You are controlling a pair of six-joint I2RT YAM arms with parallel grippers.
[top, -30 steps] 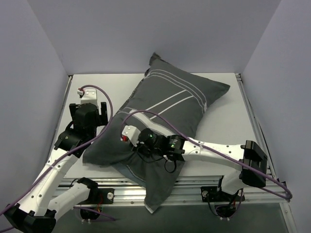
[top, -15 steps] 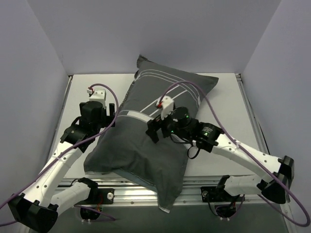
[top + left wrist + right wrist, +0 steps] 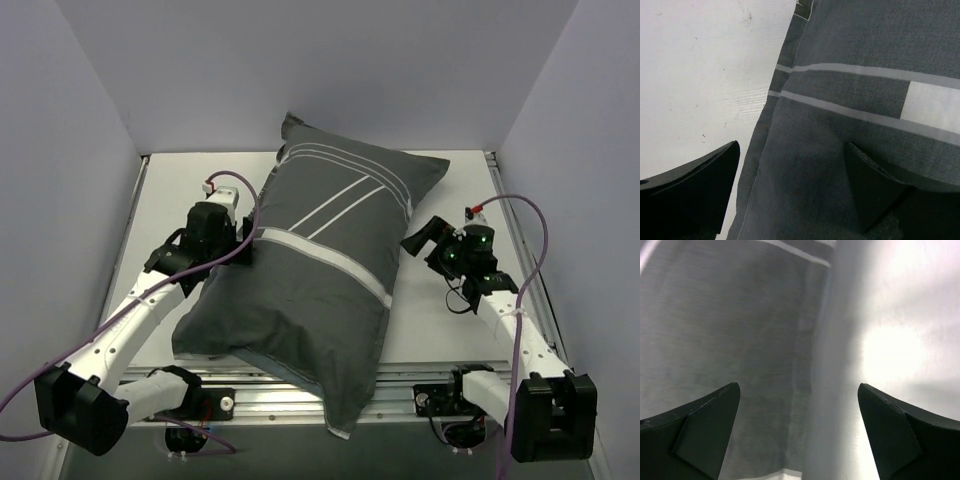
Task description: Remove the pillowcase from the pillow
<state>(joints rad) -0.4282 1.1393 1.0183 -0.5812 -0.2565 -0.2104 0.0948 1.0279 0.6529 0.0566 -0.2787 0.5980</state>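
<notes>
White link shells, black joints and motor blocks on left arm (image 3: 128, 322) and right arm (image 3: 517, 330). One purple cable (image 3: 532, 214) per arm, into a white connector (image 3: 214, 186) with red tab. All black: left hand (image 3: 243, 252), right hand (image 3: 414, 240); fingers (image 3: 875, 195) plain dark wedges

The striped pillowcase (image 3: 310, 270) lies plump and diagonal on the white table (image 3: 450, 330), its near corner overhanging the front edge, the left gripper (image 3: 241, 250) against its left side, the right gripper (image 3: 417, 238) just off its right.
</notes>
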